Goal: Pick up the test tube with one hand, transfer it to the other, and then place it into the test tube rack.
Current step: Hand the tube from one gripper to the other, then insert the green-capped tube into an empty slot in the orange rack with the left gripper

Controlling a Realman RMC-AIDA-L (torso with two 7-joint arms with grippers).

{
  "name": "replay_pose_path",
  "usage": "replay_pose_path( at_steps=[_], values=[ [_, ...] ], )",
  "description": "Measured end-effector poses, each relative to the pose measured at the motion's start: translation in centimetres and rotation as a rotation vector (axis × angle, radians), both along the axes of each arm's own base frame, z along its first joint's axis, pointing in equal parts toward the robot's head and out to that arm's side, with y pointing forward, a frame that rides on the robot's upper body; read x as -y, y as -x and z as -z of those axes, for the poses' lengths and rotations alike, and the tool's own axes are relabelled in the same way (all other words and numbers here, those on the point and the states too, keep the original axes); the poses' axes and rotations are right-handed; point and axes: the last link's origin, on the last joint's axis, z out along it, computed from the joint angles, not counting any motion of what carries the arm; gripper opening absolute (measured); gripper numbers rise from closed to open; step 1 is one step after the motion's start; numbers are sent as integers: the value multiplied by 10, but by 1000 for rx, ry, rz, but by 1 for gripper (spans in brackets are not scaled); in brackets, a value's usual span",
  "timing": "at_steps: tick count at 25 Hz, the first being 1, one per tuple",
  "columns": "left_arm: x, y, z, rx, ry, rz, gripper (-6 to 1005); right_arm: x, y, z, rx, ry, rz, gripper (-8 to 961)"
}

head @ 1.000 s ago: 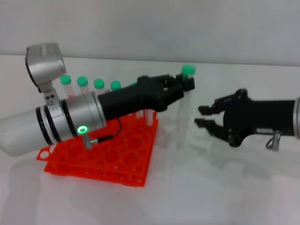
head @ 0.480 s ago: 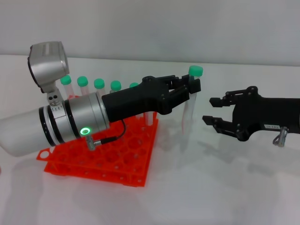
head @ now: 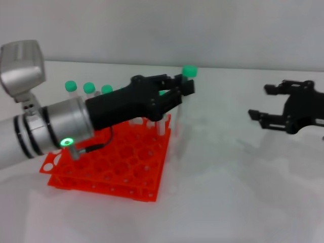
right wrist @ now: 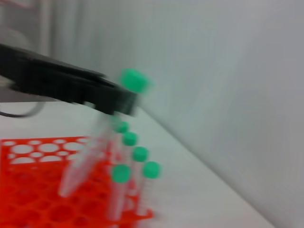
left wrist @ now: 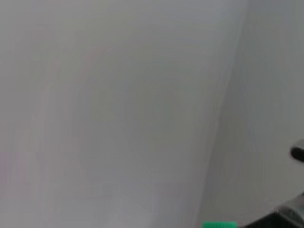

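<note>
The test tube (head: 181,114), clear with a green cap (head: 189,71), hangs upright just off the right edge of the orange test tube rack (head: 109,164). My left gripper (head: 185,90), on the silver wrist with the green light, is shut on it just below the cap. Off to the far right, my right gripper (head: 260,102) hovers open and empty, well apart from the tube. The right wrist view shows the left gripper (right wrist: 121,102) holding the tube (right wrist: 83,164) beside the rack (right wrist: 28,190). The left wrist view catches only a sliver of the green cap (left wrist: 219,224).
Several other green-capped tubes (head: 89,89) stand along the rack's far row, also seen as capped tubes (right wrist: 130,149) in the right wrist view. The rack's near holes hold nothing. White tabletop (head: 238,192) stretches between rack and right gripper.
My left gripper has carried the tube leftward to the rack's right edge. The right gripper has drawn back to the right, staying open.
</note>
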Motion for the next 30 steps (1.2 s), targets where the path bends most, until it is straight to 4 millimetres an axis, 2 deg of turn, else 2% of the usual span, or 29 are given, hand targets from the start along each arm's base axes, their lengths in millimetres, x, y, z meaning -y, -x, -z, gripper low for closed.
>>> replay_pose_path(
  at_steps=[8,13,19,24,30],
  values=[
    [20,29,-28,-69,-110,-23,212,-7,-21,-25,-48,-87,80,821],
    [32,47,-35,-110,-185,-39,213,-10,-31,-39,-130,-126,126,833],
    [42,63,-40,-104,-321,-43,213,-11,-35,-40,-169,-127,152,833],
    [39,67,-38,-120,-391,-36,213,-11,-39,-37,-183,-118,169,833],
    [26,67,-24,-167,-432,-28,213,-11,-44,-29,-211,-94,195,832]
  ],
)
